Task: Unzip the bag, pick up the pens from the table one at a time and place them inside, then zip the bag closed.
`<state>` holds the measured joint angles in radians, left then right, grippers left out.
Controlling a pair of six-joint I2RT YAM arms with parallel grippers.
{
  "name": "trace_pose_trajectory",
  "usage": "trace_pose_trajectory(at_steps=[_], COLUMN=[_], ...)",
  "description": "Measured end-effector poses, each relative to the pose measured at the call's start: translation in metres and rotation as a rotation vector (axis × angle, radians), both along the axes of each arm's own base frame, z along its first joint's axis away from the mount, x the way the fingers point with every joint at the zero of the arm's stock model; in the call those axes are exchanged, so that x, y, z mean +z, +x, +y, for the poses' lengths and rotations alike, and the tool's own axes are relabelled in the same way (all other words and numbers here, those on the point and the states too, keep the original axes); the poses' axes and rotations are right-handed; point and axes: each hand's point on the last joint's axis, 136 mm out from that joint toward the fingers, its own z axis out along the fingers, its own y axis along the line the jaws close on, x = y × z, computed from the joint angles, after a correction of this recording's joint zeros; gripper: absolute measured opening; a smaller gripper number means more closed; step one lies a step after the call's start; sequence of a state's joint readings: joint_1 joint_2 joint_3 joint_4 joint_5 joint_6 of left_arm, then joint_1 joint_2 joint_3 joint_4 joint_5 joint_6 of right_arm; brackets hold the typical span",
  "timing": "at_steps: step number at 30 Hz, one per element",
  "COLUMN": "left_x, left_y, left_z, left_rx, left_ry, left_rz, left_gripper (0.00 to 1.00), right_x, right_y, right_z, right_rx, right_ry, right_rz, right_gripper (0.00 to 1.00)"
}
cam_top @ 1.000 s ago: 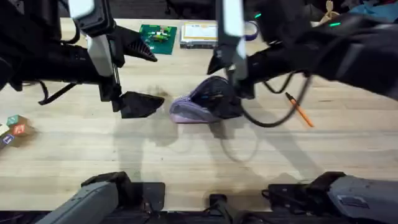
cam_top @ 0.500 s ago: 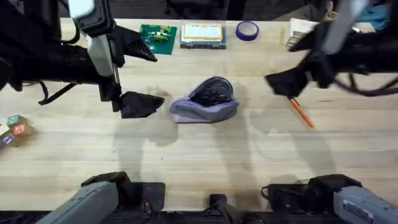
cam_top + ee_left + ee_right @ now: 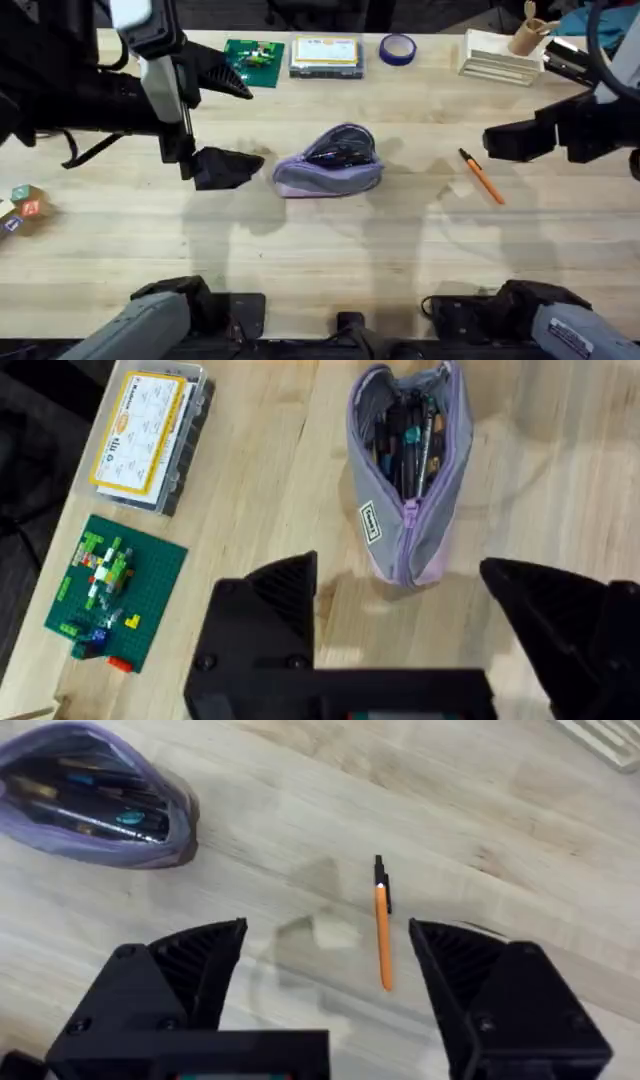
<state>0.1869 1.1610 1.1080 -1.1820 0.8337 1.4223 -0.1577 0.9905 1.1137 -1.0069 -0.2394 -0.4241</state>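
Note:
The lilac bag [image 3: 330, 162] lies unzipped at the middle of the table [image 3: 320, 250], with several pens showing inside it [image 3: 405, 440] [image 3: 95, 805]. An orange pen with a dark tip [image 3: 481, 176] rests on the wood to the bag's right [image 3: 382, 925]. My right gripper [image 3: 505, 142] hovers open just right of and above that pen, nothing between its fingers [image 3: 325, 970]. My left gripper [image 3: 225, 167] stands open just left of the bag, empty [image 3: 400, 610].
Along the far edge sit a green baseplate with small bricks [image 3: 253, 57], a clear-lidded yellow box [image 3: 325, 54], a purple tape roll [image 3: 397, 48] and a white tray with wooden utensils [image 3: 505, 55]. Coloured blocks [image 3: 20, 208] lie at the left edge.
My right arm has pulled away from the bag and swung right, past the orange pen. The bag stays open in place. The left arm has not moved.

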Motion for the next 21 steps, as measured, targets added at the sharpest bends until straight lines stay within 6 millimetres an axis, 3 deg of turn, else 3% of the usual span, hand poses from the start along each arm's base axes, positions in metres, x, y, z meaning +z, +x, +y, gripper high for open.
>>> trace_pose_trajectory(at_steps=[8,12,21], left_x=[0.0,0.0,-0.001], left_y=[0.0,0.001,0.002], left_z=[0.0,0.0,0.002], left_rx=[0.0,0.0,0.006], left_ry=[0.0,0.001,0.017], left_rz=[-0.001,-0.005,-0.006], left_gripper=[0.993,0.993,0.993], right_x=[-0.008,-0.013,-0.049], right_y=[-0.012,-0.012,0.0], right_z=[0.0,-0.011,-0.025], right_rx=[-0.011,-0.044,-0.075], right_ry=[0.003,-0.047,-0.093], right_rz=[0.061,0.083,0.206], right_gripper=[0.996,0.996,0.996])
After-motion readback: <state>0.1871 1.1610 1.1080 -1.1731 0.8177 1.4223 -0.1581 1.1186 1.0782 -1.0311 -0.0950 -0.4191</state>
